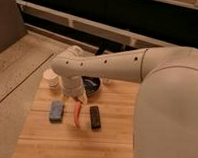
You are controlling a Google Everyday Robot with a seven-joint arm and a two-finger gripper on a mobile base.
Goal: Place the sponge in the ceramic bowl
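The blue-grey sponge (56,111) lies flat on the wooden table (111,142), toward its left side. The dark ceramic bowl (92,86) sits behind it near the table's back edge, partly hidden by my arm. My gripper (77,98) points downward just in front of the bowl, up and to the right of the sponge and apart from it. I see nothing held in it.
A thin orange-red object (78,114) lies just below the gripper, between the sponge and a black rectangular block (95,117). A small white cup (52,79) stands at the table's back left corner. My large white arm (158,71) covers the right side.
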